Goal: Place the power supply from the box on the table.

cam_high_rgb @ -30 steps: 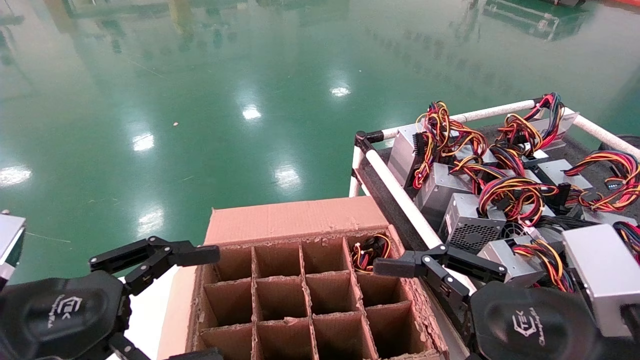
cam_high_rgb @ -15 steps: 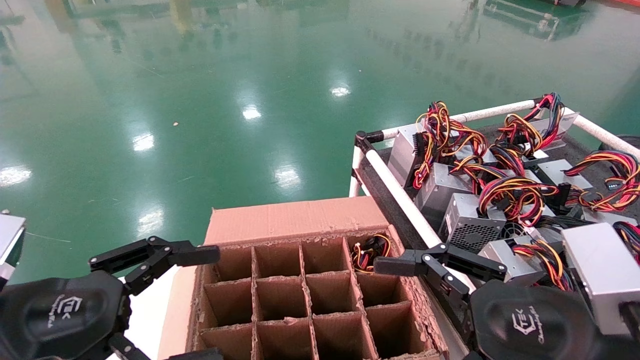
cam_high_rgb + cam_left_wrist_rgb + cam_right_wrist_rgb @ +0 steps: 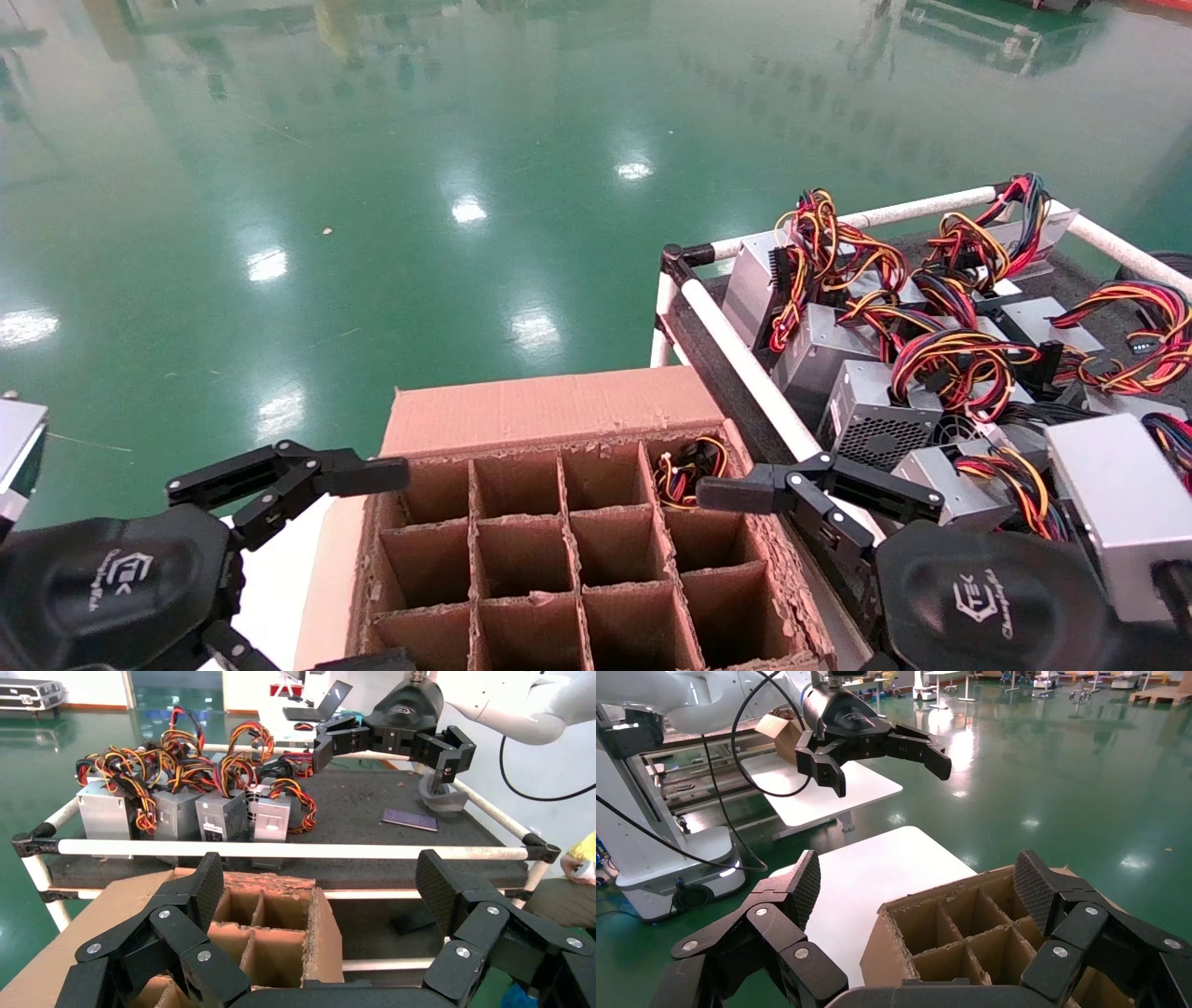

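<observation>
The box (image 3: 549, 410) is a brown carton with a grid of divider cells, at the bottom centre of the head view. In its far right corner cell, only the power supply's wire bundle (image 3: 687, 469) shows. The table (image 3: 736, 368) with dark felt and white pipe rails stands just right of the box. My left gripper (image 3: 323, 881) hangs open over the box's left edge. My right gripper (image 3: 919, 881) hangs open over the box's right edge, with one fingertip (image 3: 722, 494) close to the wire bundle. Neither gripper holds anything.
Several silver power supplies (image 3: 871, 419) with coloured wire bundles crowd the table's far end. A purple card (image 3: 410, 819) and a grey curved piece (image 3: 441, 801) lie on the bare felt (image 3: 365, 801). A white tabletop (image 3: 877, 874) lies left of the box. Green floor lies beyond.
</observation>
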{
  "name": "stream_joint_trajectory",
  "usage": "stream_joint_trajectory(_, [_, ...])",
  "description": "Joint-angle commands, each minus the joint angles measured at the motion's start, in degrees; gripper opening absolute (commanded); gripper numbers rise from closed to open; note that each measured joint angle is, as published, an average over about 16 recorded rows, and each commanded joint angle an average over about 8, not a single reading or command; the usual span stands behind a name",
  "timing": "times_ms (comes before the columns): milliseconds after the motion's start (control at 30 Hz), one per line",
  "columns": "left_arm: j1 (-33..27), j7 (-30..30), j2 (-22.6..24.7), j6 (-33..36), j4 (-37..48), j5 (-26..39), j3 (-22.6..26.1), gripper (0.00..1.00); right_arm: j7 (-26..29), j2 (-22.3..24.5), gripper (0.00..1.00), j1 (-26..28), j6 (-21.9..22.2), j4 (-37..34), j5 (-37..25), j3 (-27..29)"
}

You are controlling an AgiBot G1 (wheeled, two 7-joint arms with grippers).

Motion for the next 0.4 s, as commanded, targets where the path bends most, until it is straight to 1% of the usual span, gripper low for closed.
stream_joint_trajectory(33, [0.0, 0.0, 0.0, 0.0, 0.0, 0.0, 0.0, 1.00, 0.0, 0.0, 1.00, 0.0, 0.0, 0.0, 0.0, 0.0])
stream_joint_trajectory(400, [0.0, 0.0, 0.0, 0.0, 0.0, 0.0, 0.0, 1.00, 0.0, 0.0, 1.00, 0.0, 0.0, 0.0, 0.0, 0.0])
